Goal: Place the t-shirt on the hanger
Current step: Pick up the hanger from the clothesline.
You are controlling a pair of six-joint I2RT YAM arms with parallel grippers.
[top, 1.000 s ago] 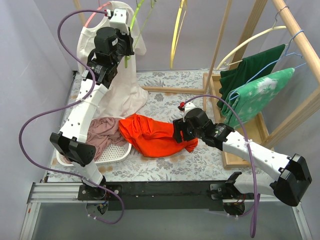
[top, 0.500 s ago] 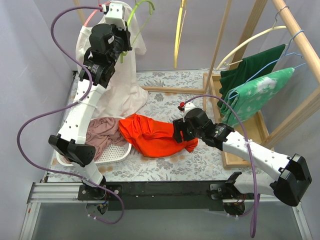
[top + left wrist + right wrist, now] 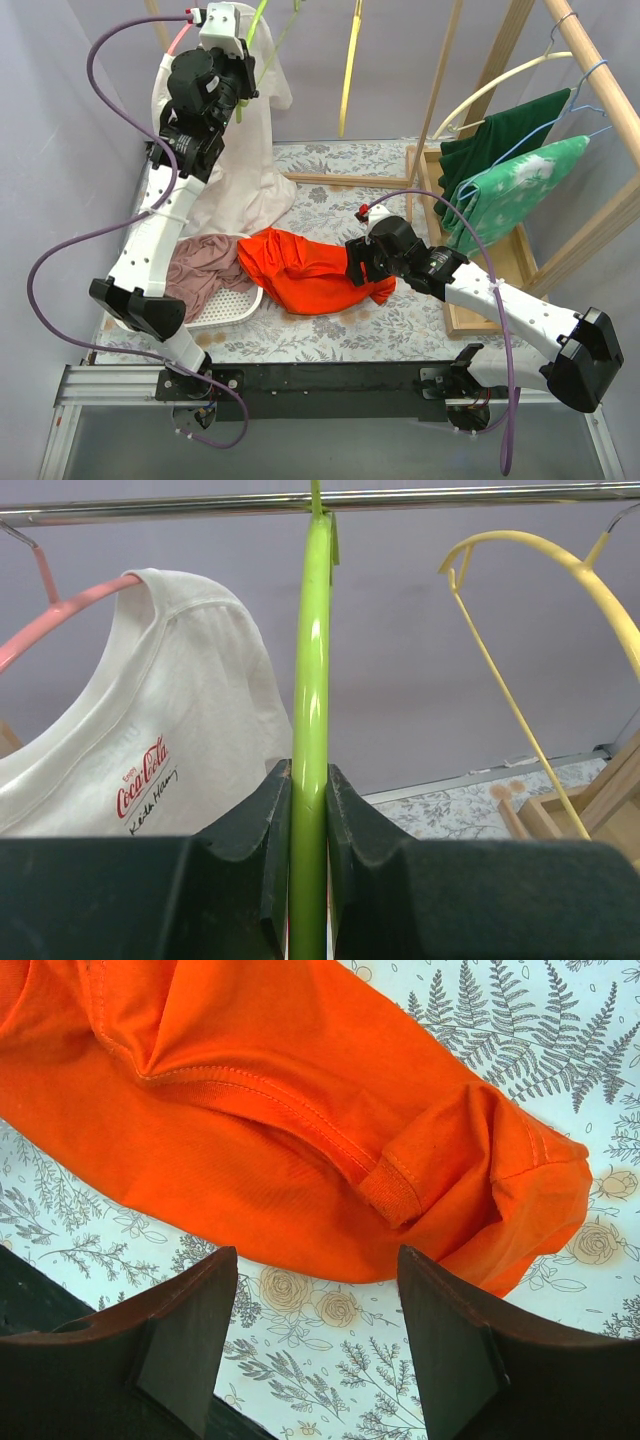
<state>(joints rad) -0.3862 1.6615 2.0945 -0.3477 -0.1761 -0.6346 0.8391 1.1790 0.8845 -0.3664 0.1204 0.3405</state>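
Higher now, left tool (image 3: 310, 795) clenches the hanger (image 3: 312, 630); right tool (image 3: 315, 1300) stays spread above the t-shirt (image 3: 280, 1090).

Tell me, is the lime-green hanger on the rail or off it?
Off the rail: the left wrist view shows the lime-green hanger lifted off the metal rail, with the left tool shut on it.

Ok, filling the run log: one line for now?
left gripper: shut on lime-green hanger | right gripper: open over orange t-shirt | orange t-shirt: on table, unhung
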